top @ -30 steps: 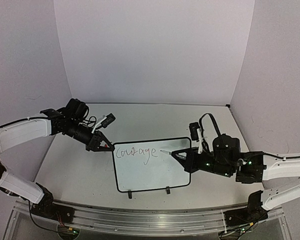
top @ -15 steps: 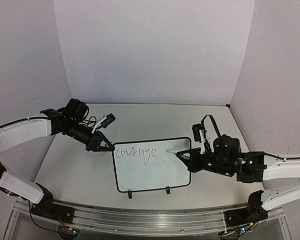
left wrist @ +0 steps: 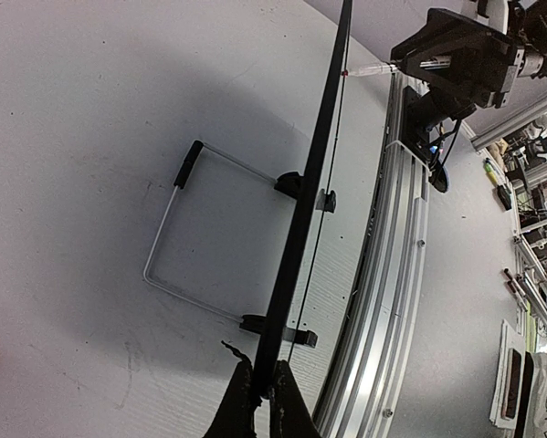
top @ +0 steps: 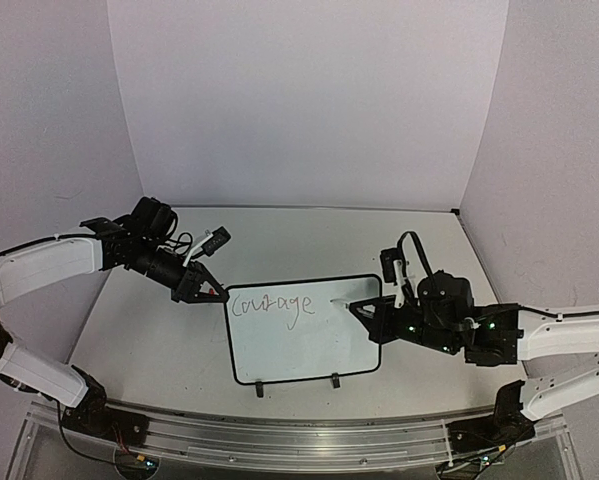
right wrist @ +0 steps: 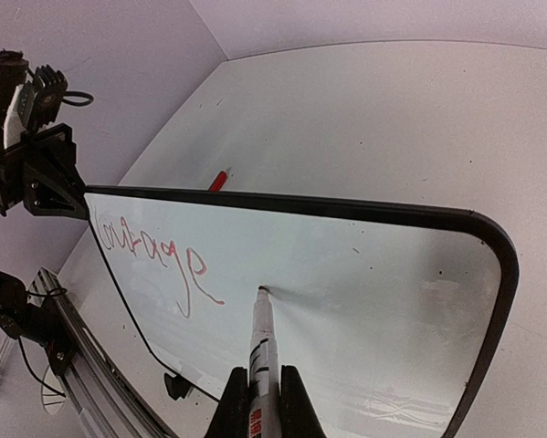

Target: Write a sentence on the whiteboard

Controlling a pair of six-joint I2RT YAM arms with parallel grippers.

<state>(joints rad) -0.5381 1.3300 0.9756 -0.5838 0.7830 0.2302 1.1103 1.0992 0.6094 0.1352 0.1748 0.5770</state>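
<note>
White bench (top: 279, 235): whiteboard (top: 299, 345), judged light, stiff, slippery, was pinched by its rim in left tool (top: 215, 292); marker (top: 341, 301) was clamped in right tool (top: 364, 312).

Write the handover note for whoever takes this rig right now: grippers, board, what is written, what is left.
Left gripper: shut on the whiteboard at its far left corner, apparently steadying it.
Right gripper: shut on a marker, tip at the board just right of the writing.
Whiteboard: propped tilted on its wire stand, mid-table.
Done: the sentence reads only "Courage".
Left: write the rest of the sentence.
</note>
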